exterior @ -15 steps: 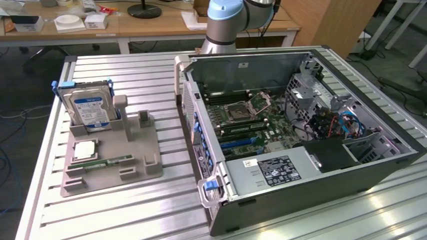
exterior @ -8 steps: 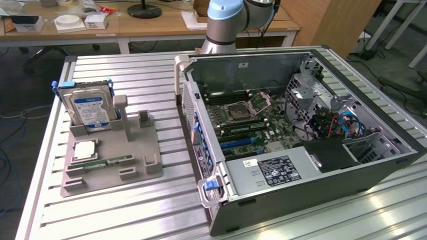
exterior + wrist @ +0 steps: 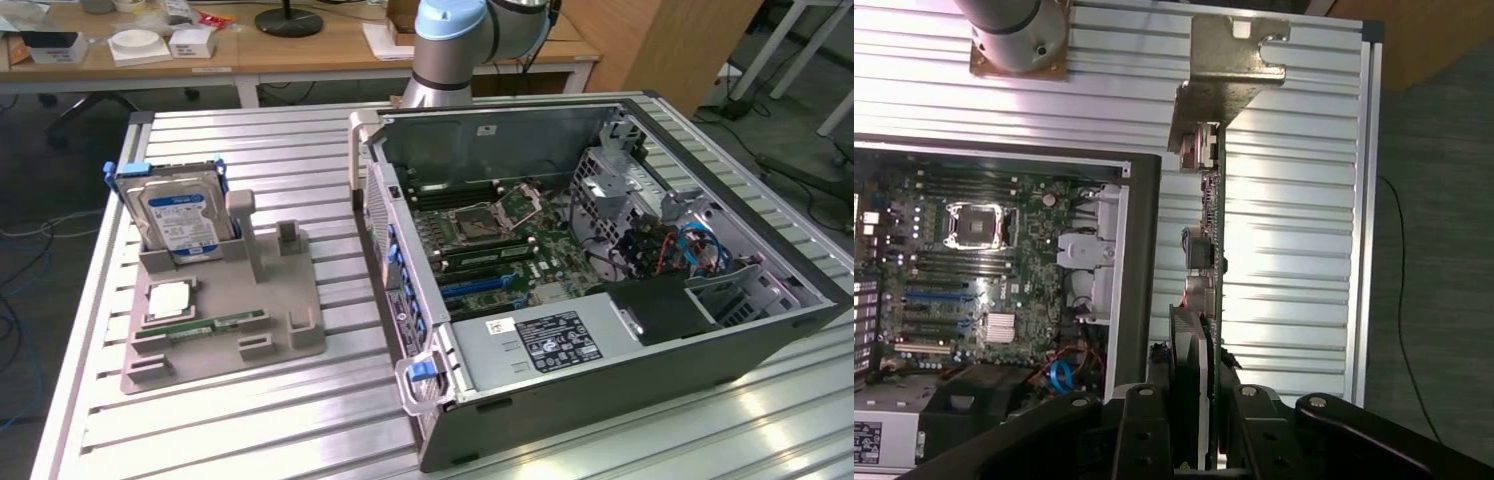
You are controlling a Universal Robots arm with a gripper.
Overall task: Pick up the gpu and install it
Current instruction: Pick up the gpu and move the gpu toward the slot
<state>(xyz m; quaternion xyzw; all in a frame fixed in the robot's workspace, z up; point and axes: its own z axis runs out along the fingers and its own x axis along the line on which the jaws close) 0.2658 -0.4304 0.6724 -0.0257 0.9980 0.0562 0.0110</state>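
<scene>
- Over the ribbed metal table [image 3: 1294, 200], just beside the open computer case [image 3: 1139, 260], the gpu [image 3: 1199, 270] hangs edge-on.
- Your likely target is the blue slots [image 3: 929, 300] on the motherboard [image 3: 1004, 250]; square the card's long edge to them.
- The gripper [image 3: 1194, 420] has its jaws clamped on one end; the metal bracket [image 3: 1229, 60] leads, so mind the case wall.

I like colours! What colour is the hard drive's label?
The hard drive's label is blue, clearest in the exterior view.
</scene>
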